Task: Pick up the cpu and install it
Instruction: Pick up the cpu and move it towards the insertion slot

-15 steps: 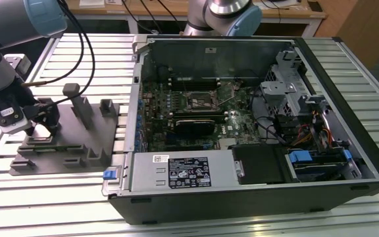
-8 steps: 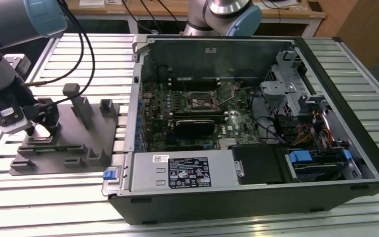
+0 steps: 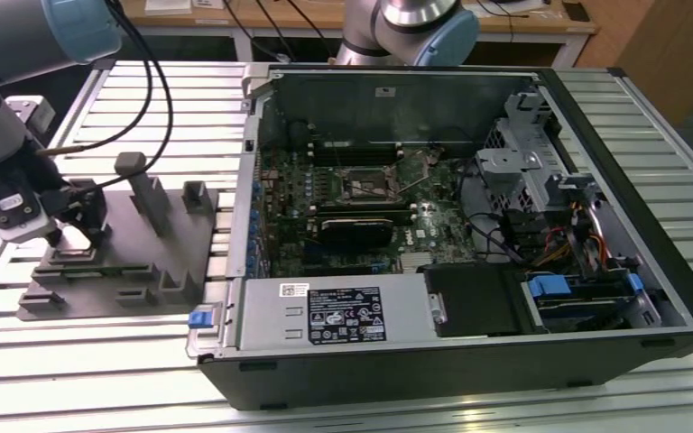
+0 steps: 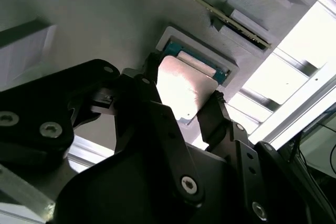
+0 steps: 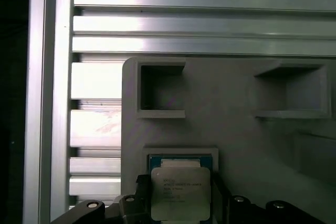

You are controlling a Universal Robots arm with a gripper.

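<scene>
The cpu is a thin square chip with a pale silver top, seen in both wrist views. My gripper is shut on it, one black finger against each of two opposite edges. The chip sits just over a shallow square pocket in the grey tray, with a teal rim showing behind it. In the exterior view my gripper hangs low over the tray's corner at that view's left. The dark socket frame lies on the motherboard inside the open computer case.
Upright grey blocks stand on the tray right beside my gripper. Two further square recesses lie in the tray beyond the pocket. The slatted aluminium table carries tray and case. A second robot arm stands behind the case.
</scene>
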